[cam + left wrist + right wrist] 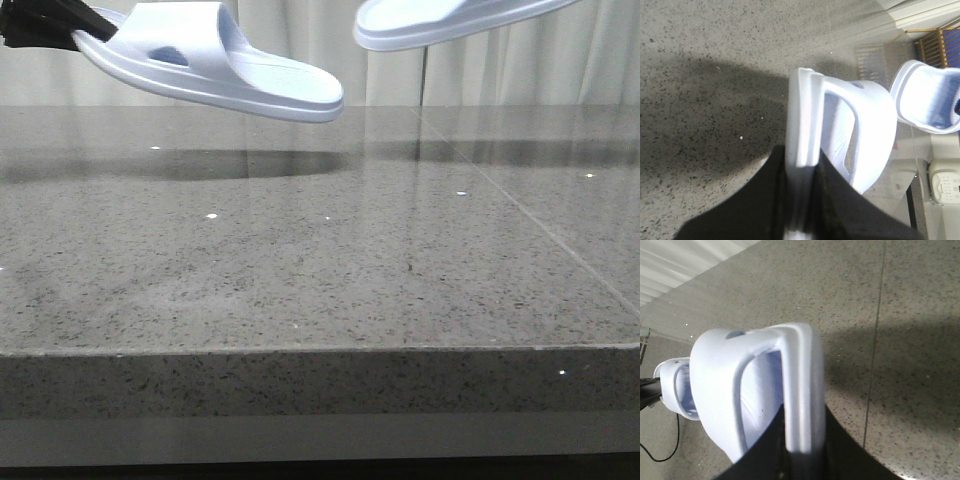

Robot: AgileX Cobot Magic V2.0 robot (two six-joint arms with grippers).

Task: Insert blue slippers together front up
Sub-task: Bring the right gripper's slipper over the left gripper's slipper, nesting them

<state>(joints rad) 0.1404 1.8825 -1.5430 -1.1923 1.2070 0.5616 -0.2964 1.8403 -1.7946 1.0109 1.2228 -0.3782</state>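
Note:
Two pale lavender-blue foam slippers hang in the air above the stone table. My left gripper (75, 38) is shut on the sole of one slipper (215, 62) at the upper left of the front view, its heel pointing right. In the left wrist view my left gripper (802, 200) pinches that slipper's (840, 135) sole edge, and the other slipper (927, 100) shows beyond it. The second slipper (450, 22) is at the top right of the front view, cut off by the frame. My right gripper (805, 450) is shut on its (740, 385) sole edge.
The grey speckled stone table (320, 260) lies below both slippers, with a seam line (540, 225) running toward the back left. Pale curtains (390, 75) hang behind it. The table's front edge (320, 350) is near the camera.

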